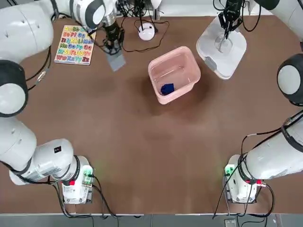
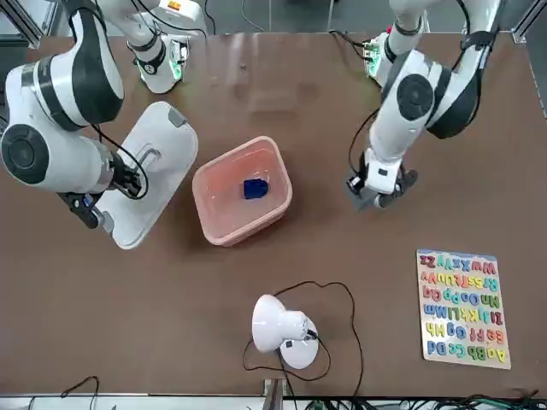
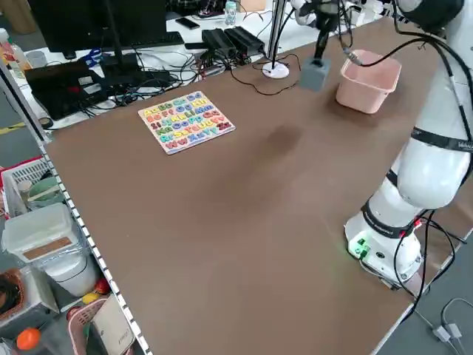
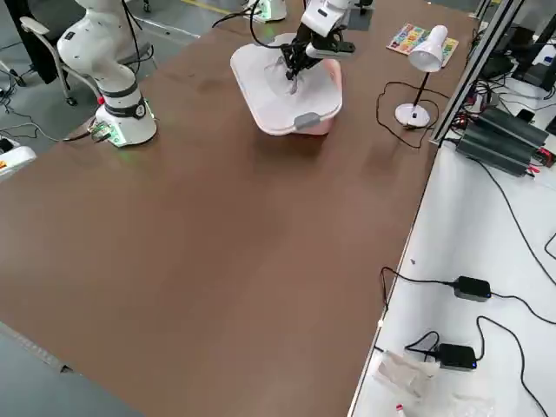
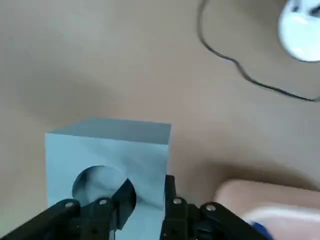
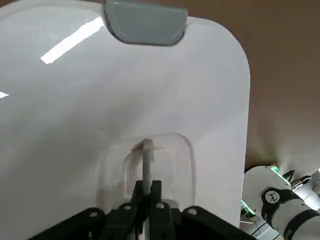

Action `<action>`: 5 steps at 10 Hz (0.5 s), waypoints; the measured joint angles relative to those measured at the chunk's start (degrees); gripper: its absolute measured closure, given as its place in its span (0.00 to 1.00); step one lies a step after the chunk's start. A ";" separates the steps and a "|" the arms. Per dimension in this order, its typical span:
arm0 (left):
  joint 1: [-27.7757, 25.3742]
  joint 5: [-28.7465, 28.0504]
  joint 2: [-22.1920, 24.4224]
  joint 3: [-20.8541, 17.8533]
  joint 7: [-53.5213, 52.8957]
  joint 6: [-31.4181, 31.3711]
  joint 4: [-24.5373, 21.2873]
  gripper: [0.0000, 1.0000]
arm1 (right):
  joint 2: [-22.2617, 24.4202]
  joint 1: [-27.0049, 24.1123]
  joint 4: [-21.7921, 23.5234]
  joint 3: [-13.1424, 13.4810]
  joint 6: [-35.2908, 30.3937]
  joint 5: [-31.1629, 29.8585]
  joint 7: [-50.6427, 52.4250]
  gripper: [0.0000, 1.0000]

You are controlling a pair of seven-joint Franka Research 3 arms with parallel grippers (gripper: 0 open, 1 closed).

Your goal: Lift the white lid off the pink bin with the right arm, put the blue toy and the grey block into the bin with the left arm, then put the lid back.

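The pink bin (image 1: 182,59) stands lidless at the table's far middle, and the blue toy (image 1: 167,88) lies inside it (image 2: 255,188). The grey block (image 1: 116,60) hangs just left of the bin with my left gripper (image 1: 113,46) shut on it. In the left wrist view the block (image 5: 107,150) has one finger in its round hole and the other outside against its side wall, the hole facing the camera. Right of the bin, my right gripper (image 1: 226,29) is shut on the clear handle (image 6: 147,157) of the white lid (image 1: 221,49). The lid (image 2: 154,166) is held apart from the bin (image 2: 273,209).
An alphabet puzzle board (image 1: 74,45) lies at the far left. A small white lamp (image 1: 147,32) with a black cable stands behind the bin. The arm bases (image 1: 75,182) (image 1: 241,182) sit at the near corners, with bare brown table between them.
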State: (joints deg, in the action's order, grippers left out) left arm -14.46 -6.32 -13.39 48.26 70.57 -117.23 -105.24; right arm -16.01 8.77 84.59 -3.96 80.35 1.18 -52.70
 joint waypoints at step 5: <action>24.65 -6.29 -16.76 -5.11 25.25 1.01 21.26 0.72 | 0.00 -0.02 0.01 0.00 0.04 0.00 0.00 0.93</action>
State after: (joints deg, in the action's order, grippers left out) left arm 10.19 -12.61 -30.15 43.16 95.82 -116.22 -83.98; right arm -16.01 8.74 84.60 -3.97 80.38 1.18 -52.70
